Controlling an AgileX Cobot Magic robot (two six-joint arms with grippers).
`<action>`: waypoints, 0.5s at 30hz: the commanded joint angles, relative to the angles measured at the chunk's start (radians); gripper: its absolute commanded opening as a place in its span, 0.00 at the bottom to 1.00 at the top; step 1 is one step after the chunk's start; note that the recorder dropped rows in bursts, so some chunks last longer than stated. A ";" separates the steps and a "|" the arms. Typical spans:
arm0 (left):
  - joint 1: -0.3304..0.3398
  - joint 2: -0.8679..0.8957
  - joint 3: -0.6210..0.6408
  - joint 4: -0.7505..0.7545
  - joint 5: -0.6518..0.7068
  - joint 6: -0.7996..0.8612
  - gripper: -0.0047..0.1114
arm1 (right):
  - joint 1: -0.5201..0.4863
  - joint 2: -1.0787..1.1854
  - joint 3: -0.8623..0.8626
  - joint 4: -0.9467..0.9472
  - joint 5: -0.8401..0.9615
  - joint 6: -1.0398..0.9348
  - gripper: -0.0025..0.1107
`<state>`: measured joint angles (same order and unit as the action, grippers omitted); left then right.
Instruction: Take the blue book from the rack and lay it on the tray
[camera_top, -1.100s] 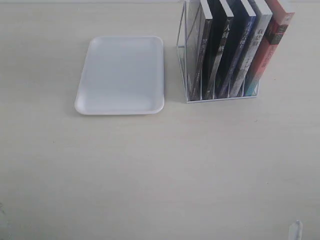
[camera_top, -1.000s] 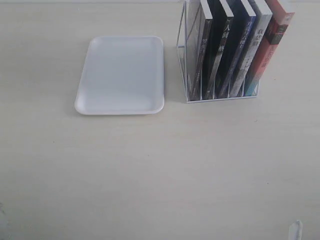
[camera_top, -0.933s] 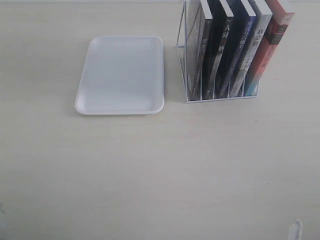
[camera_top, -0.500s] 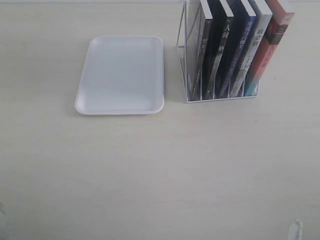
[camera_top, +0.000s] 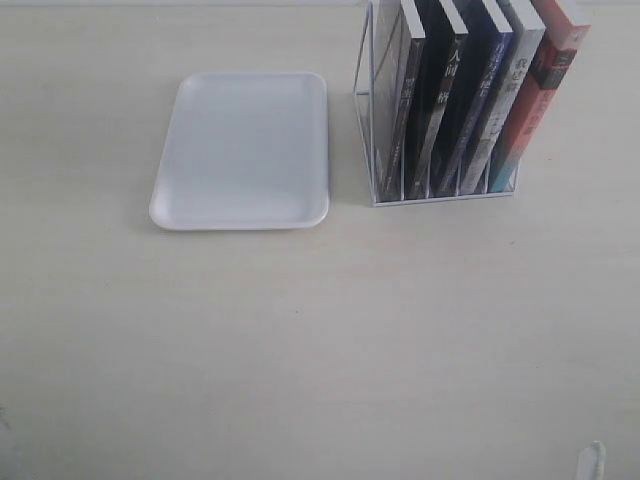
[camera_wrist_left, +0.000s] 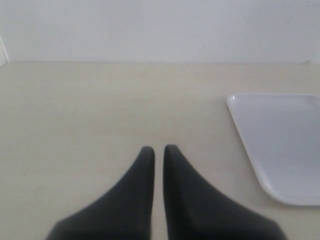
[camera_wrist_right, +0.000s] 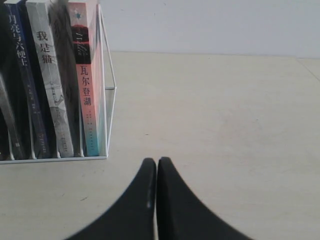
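Observation:
The blue book (camera_top: 483, 95) stands upright in the white wire rack (camera_top: 440, 196), its dark navy spine third from the left among several books; it also shows in the right wrist view (camera_wrist_right: 21, 75). To the rack's left, the white tray (camera_top: 240, 150) lies flat with nothing on it, and its corner shows in the left wrist view (camera_wrist_left: 285, 145). My right gripper (camera_wrist_right: 156, 161) is shut on nothing, low over the table, short of the rack's right end. My left gripper (camera_wrist_left: 159, 148) is shut with a thin slit between its fingers, holding nothing, short of the tray.
Black-spined books (camera_top: 440, 100) stand left of the blue one. A grey-spined book (camera_wrist_right: 47, 80) and a red-orange-spined book (camera_wrist_right: 85, 85) stand on its right. Pale tabletop (camera_top: 320, 340) stretches in front of tray and rack. A white wall rises behind.

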<state>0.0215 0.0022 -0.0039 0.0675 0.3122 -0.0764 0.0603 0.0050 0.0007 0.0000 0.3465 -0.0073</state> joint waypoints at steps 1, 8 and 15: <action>-0.008 -0.002 0.004 0.002 -0.006 0.002 0.09 | -0.005 -0.005 -0.001 0.000 -0.013 0.001 0.02; -0.008 -0.002 0.004 0.002 -0.006 0.002 0.09 | -0.005 -0.005 -0.001 0.000 -0.013 0.001 0.02; -0.008 -0.002 0.004 0.002 -0.006 0.002 0.09 | -0.005 -0.005 -0.001 0.000 -0.030 0.007 0.02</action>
<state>0.0215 0.0022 -0.0039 0.0675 0.3122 -0.0764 0.0603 0.0050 0.0007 0.0000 0.3413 0.0000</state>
